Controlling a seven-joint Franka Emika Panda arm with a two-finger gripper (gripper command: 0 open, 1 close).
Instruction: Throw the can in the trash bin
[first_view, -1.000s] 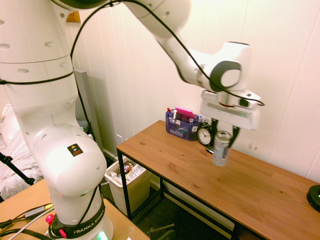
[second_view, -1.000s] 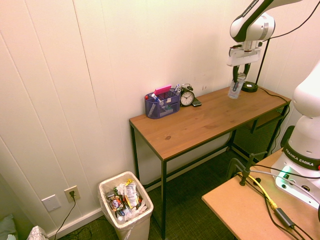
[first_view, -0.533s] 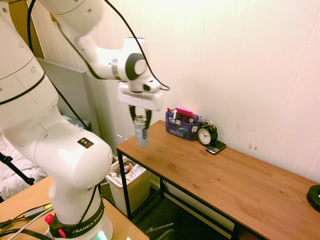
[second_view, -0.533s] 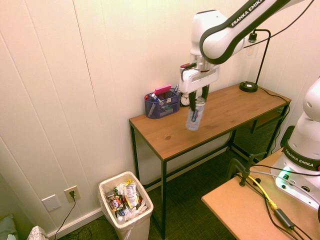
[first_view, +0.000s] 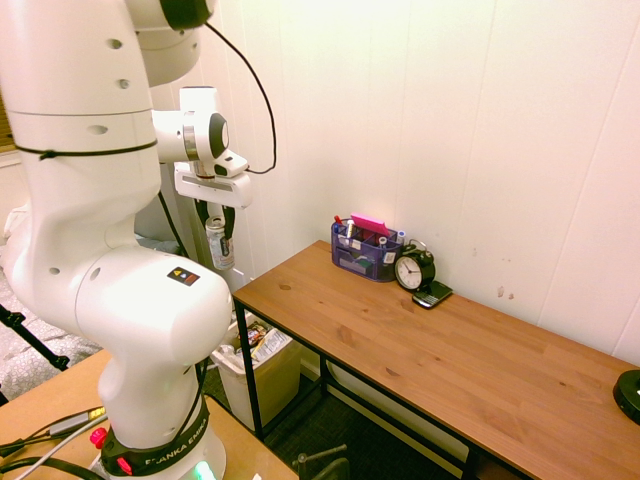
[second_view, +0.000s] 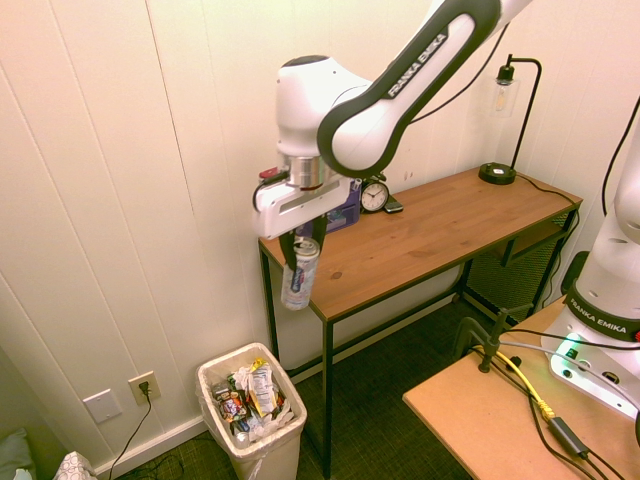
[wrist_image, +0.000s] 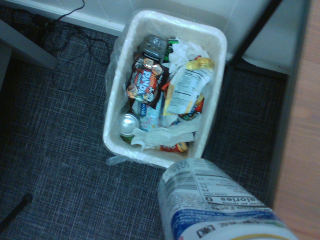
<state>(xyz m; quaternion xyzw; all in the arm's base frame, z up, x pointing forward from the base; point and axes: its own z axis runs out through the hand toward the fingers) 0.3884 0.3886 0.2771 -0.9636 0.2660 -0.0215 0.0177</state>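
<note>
Clamped on the can (second_view: 300, 274), the tool (second_view: 299, 246) points straight down and hangs in the air just past the end of the wooden counter (second_view: 420, 235), near the white panelled wall. Below it on the dark carpet (wrist_image: 60, 130) stands the trash bin (second_view: 215, 368), lined with plastic and filled with wrappers, slightly off to one side of the can.
</note>
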